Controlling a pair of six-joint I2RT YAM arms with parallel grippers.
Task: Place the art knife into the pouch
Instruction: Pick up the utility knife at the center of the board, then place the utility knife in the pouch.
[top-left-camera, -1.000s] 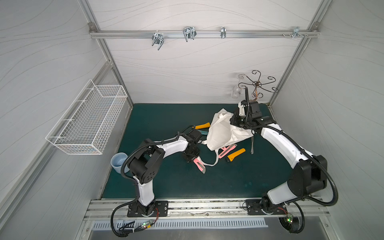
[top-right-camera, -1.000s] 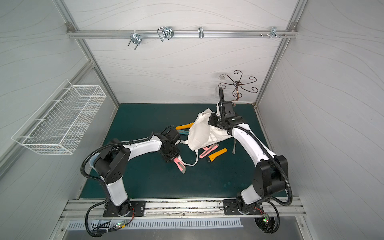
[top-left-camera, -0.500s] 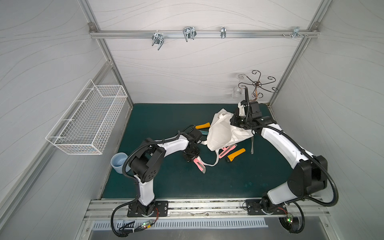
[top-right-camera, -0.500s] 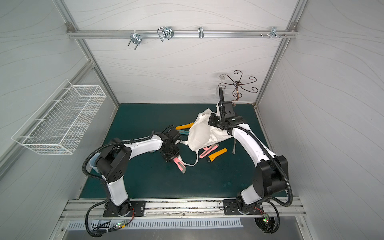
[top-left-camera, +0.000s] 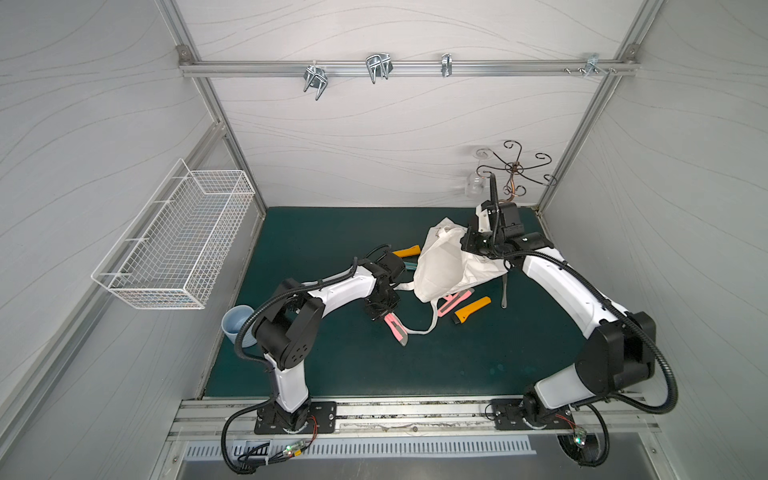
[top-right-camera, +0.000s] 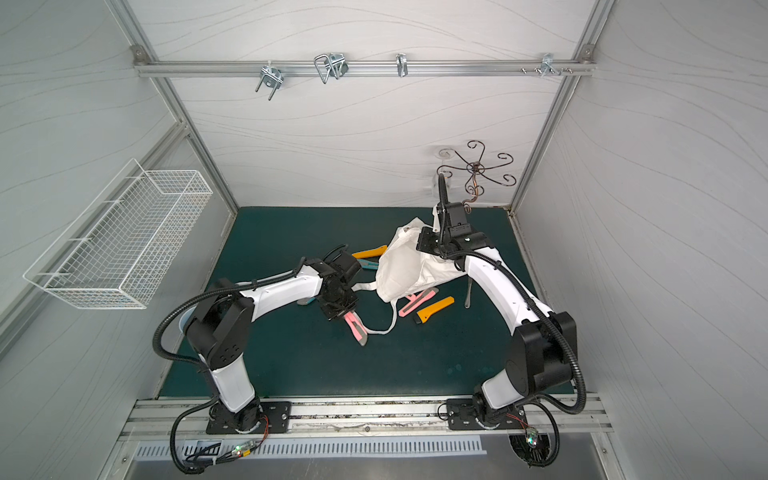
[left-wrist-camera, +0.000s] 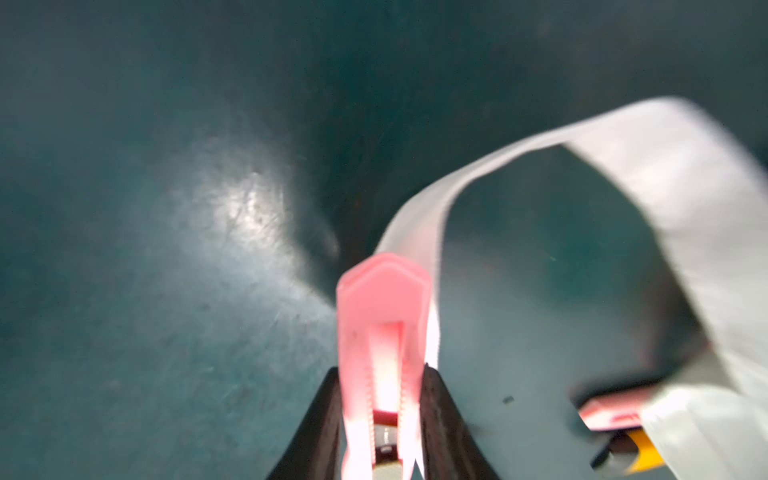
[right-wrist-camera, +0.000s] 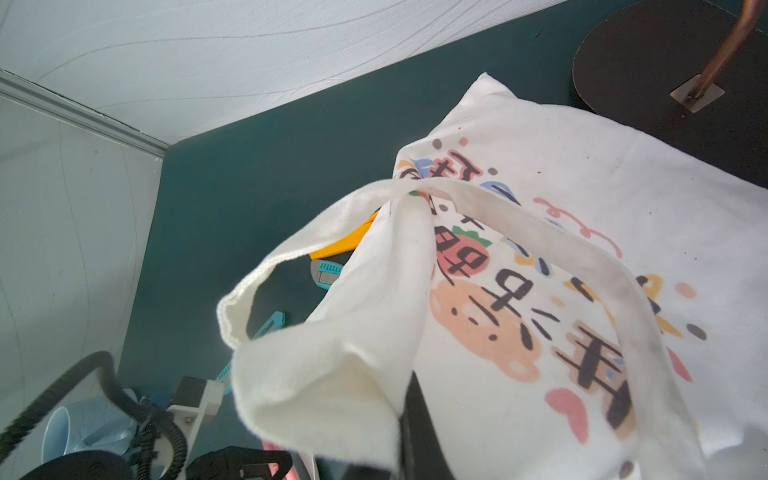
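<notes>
— In a top view, the left pincer (top-left-camera: 380, 311) is clamped on the pink art knife (top-left-camera: 397, 332), which is outside the pouch (top-left-camera: 440, 266).
— Left wrist?
— The knife is pinched, with the strap (left-wrist-camera: 623, 166) beside it.
— Right wrist?
— The right pincer (right-wrist-camera: 401, 415) is closed on raised pouch cloth.

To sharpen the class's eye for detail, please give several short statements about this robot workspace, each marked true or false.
1. The left tool grips a pink art knife. True.
2. The pink art knife is already inside the pouch. False: it is outside, above the green mat, beside a strap handle.
3. The right tool is shut on the pouch's cloth. True.
4. The wire basket stands on the green mat. False: it hangs on the side wall.
</notes>
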